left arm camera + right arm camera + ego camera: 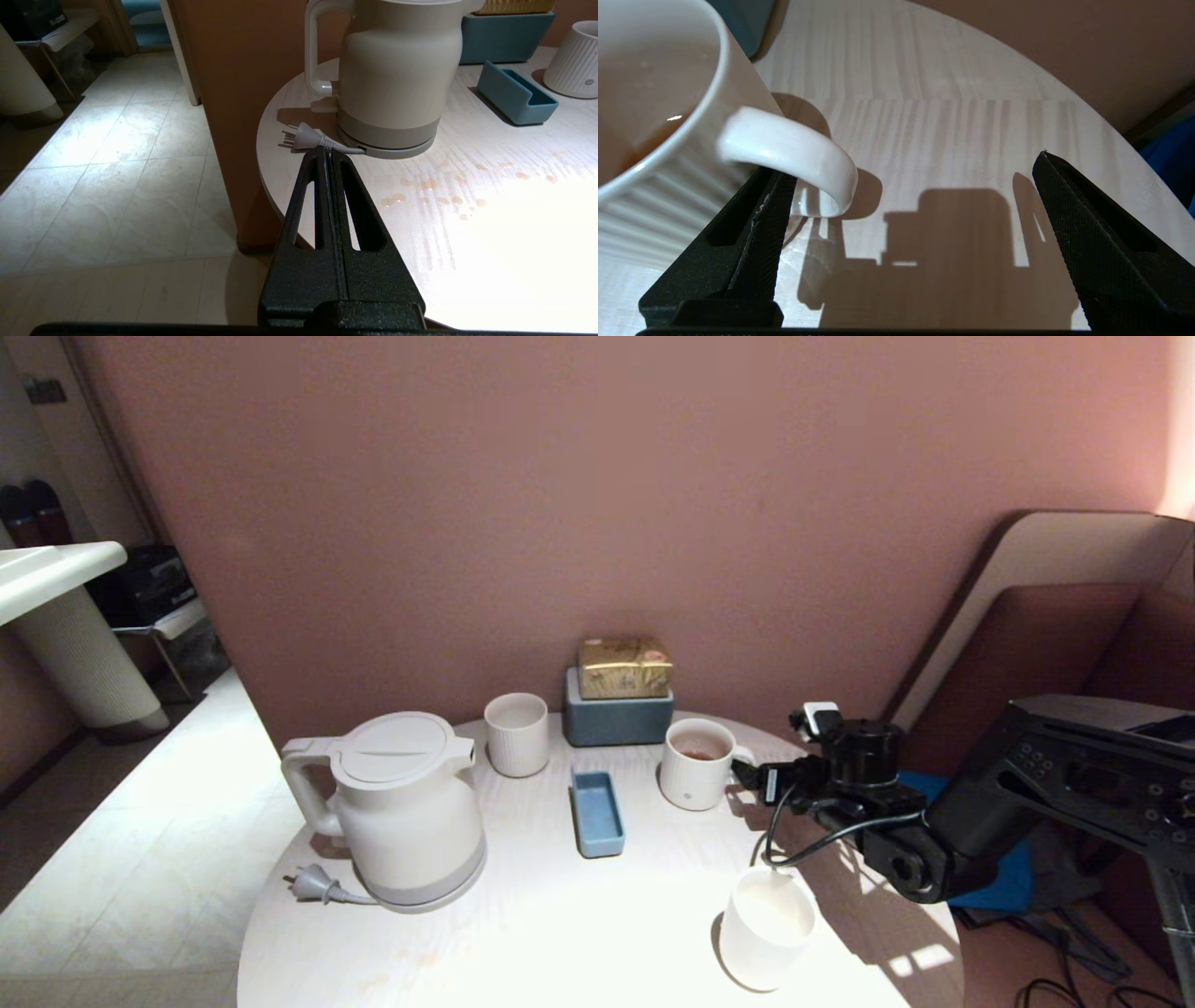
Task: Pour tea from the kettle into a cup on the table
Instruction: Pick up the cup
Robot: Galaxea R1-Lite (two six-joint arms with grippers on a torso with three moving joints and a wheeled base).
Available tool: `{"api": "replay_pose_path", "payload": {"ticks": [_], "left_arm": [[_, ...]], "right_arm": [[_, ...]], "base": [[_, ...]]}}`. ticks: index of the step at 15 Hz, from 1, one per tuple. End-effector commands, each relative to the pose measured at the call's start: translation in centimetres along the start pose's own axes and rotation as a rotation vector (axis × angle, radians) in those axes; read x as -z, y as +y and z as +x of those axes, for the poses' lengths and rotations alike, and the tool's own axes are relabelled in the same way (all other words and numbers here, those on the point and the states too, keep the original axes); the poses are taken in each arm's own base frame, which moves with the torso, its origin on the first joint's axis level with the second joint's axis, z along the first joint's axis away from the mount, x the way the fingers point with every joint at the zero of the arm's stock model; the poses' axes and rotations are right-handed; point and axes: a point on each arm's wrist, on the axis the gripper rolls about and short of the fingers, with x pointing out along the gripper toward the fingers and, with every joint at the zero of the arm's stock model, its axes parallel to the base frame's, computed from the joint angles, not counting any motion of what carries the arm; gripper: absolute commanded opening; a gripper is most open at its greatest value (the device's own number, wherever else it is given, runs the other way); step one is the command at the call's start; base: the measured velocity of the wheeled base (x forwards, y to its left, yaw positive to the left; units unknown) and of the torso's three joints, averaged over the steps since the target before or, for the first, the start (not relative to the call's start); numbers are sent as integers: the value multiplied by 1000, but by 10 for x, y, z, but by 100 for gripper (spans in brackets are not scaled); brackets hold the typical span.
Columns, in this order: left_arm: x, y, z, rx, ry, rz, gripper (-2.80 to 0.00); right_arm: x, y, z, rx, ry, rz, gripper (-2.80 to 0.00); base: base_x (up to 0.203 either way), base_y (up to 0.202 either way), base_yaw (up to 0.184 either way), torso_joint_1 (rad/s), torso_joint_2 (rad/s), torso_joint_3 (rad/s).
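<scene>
We see the kettle (406, 807) standing upright on its grey base at the left of the round tabletop (560, 933), its plug (313, 884) lying just beside it. The ribbed mug (696, 763), holding reddish-brown tea (696, 752), stands at the far right, right of a blue tray (597, 812). Our right gripper (906, 205) sits just beside the mug's handle (794, 156), fingers (1092, 238) spread wide, one of them under the handle loop; whether it touches we cannot tell. Our left gripper (329, 158) hangs off the near left edge, fingers pressed together, empty, pointing toward the plug. A smooth white cup (767, 929) stands near right, a ribbed cup (516, 733) beyond the kettle.
</scene>
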Motion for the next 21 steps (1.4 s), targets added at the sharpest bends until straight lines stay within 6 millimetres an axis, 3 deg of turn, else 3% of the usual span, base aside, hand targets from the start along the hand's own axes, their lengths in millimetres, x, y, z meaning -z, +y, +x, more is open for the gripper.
{"api": "replay_pose_path", "payload": {"ticks": [1,21], "left_arm": [[0,0,0,0,2,0,-280],[0,0,0,0,1,0,-280]], "right_arm": [[2,1,2,-8,0,-2,0],[-5,1,10,-9,-26,-3,0]], "base": [[0,0,0,0,0,0],[0,0,0,0,0,0]]}}
